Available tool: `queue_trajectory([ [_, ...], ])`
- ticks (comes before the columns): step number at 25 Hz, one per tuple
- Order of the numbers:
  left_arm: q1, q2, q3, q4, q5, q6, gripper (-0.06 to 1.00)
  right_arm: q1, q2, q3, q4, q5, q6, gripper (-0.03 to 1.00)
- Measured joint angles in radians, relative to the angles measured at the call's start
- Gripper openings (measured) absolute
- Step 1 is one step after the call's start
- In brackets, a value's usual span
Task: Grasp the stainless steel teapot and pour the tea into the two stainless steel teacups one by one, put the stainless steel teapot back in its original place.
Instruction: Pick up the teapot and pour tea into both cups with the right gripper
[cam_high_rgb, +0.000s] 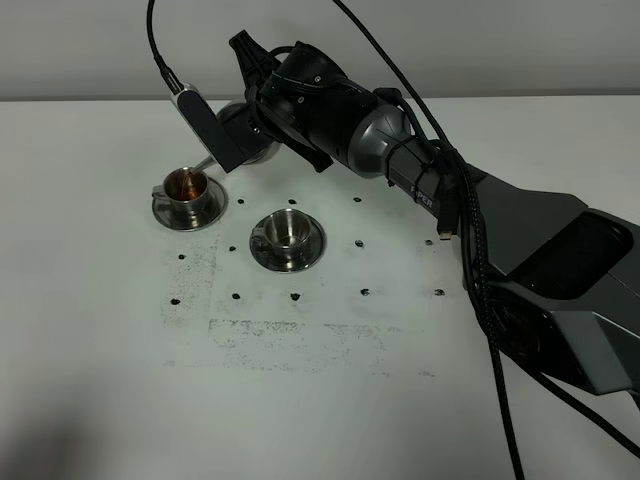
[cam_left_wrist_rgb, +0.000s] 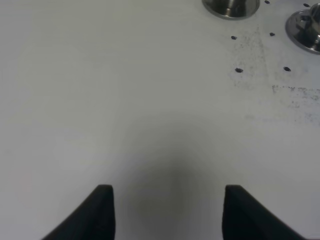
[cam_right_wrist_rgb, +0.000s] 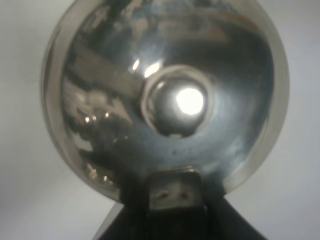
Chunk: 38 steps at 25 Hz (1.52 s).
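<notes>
White tbl (cam_high_rgb: 100, 400), far saucer (cam_high_rgb: 190, 224), near saucer (cam_high_rgb: 290, 264)

White table (cam_high_rgb: 100, 400) filling most of view, meeting plain pale wall (cam_high_rgb: 80, 50) at back. Small black dots (cam_high_rgb: 361, 292) lying scattered across tabletop; grey speckled scuffs (cam_high_rgb: 290, 332) showing mid-table. Soft even light casting faint shadows.

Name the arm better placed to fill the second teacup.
Right. The right end effector already grips the stainless steel teapot, its spout by the cup holding tea; the empty teacup stands just beside that. The left end effector is open and holds nothing.
</notes>
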Motion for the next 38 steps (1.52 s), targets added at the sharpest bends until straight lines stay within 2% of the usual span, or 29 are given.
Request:
queue_trajectory([
  [38,0.0,0.0,0.0,0.0,0.0,0.0,0.47,0.0,0.0,0.0,-0.045,-0.033,-0.038,0.2],
])
